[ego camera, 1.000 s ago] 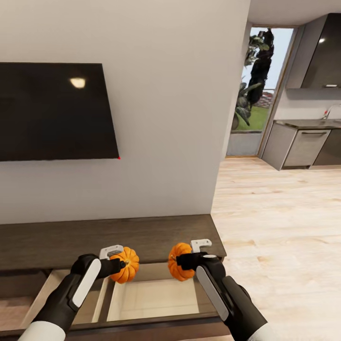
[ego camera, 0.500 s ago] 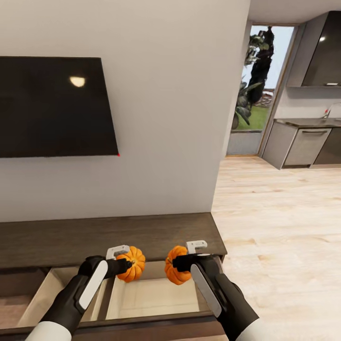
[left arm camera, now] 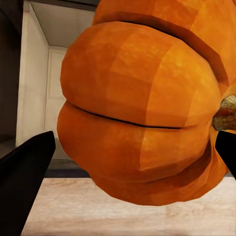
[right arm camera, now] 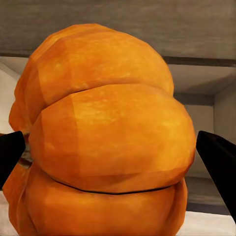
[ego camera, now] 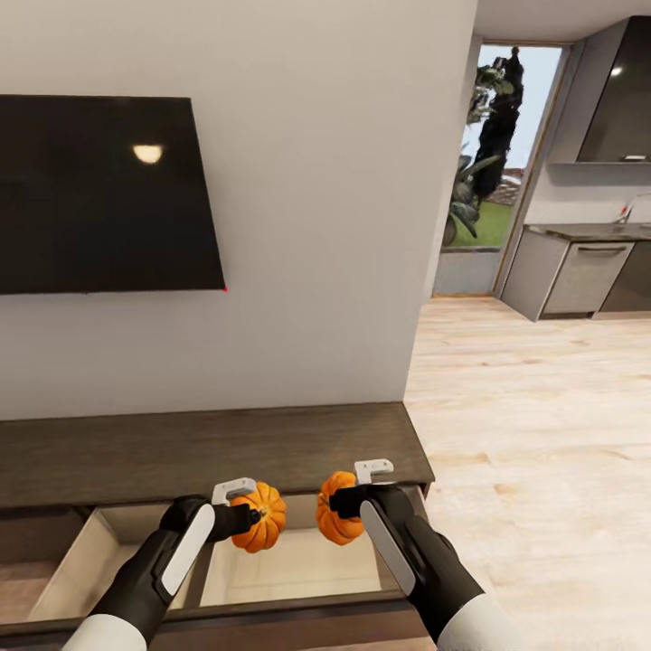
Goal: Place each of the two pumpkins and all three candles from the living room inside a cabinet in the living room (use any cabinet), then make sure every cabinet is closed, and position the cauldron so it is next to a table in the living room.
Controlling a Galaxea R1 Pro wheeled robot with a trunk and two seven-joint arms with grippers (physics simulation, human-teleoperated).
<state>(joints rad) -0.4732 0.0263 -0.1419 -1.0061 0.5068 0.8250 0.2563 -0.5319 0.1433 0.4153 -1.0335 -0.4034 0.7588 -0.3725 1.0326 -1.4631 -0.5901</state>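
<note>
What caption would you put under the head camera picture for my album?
Two grippers, left and right, each hold a pumpkin above the cabinet's open drawer.

A ribbed orange pumpkin (left arm camera: 142, 113) is being held close to the camera between two black fingertips (left arm camera: 24, 172), one at each side of it. Its brownish stem (left arm camera: 227, 112) is being shown at one edge, just beside the far fingertip. Behind it, a pale tan drawer interior (left arm camera: 49, 83) with dark wood edging is being seen, and light wood plank flooring (left arm camera: 73, 206) is being seen beyond the drawer front.
</note>
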